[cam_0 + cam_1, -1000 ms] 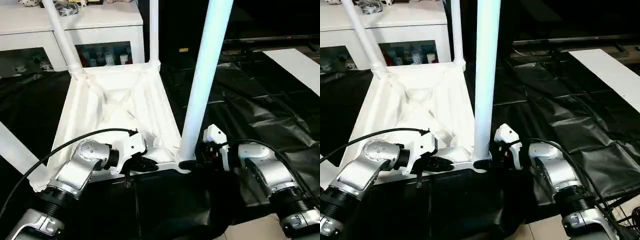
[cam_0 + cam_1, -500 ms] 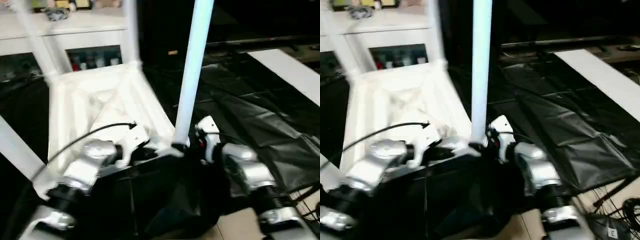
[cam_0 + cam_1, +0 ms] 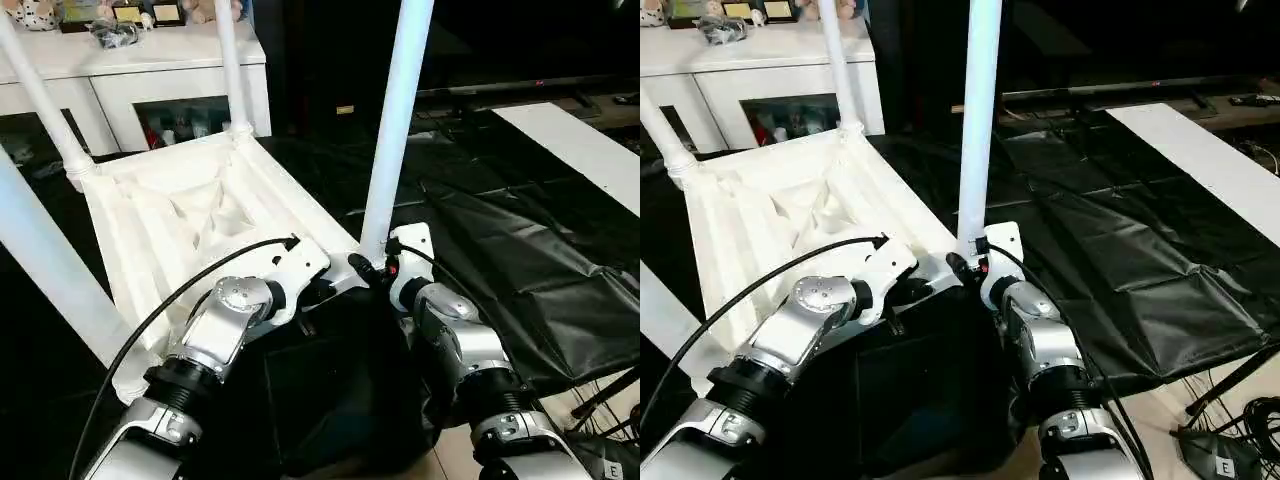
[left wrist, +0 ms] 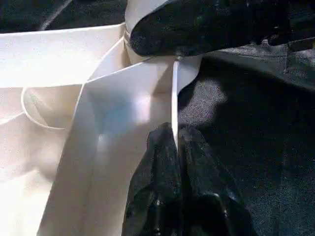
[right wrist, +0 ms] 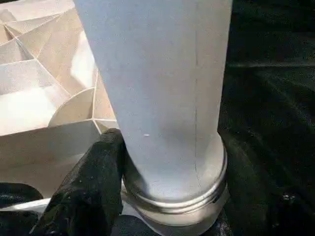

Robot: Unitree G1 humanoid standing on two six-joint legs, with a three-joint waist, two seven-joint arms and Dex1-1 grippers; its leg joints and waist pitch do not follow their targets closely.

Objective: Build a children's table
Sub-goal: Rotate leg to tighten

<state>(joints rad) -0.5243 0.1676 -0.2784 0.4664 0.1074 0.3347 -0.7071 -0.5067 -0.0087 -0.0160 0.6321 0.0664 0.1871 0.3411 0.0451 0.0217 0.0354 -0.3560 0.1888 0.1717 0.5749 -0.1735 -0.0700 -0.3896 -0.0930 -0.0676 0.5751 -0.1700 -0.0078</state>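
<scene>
left eye view: cabinet [image 3: 150,75] behind tabletop [image 3: 190,225]; left gripper [image 4: 176,142] pinches rim, right gripper [image 3: 368,272] clasps leg [image 3: 395,130].

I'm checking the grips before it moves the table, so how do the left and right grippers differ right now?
The left gripper is shut, pinching the thin edge of the tabletop; the right gripper stands wider, closed around the base of the near leg at its corner socket. The left gripper holds a flat rim; the right gripper holds a round tube. Both have black fingers and meet at the same near corner.
</scene>
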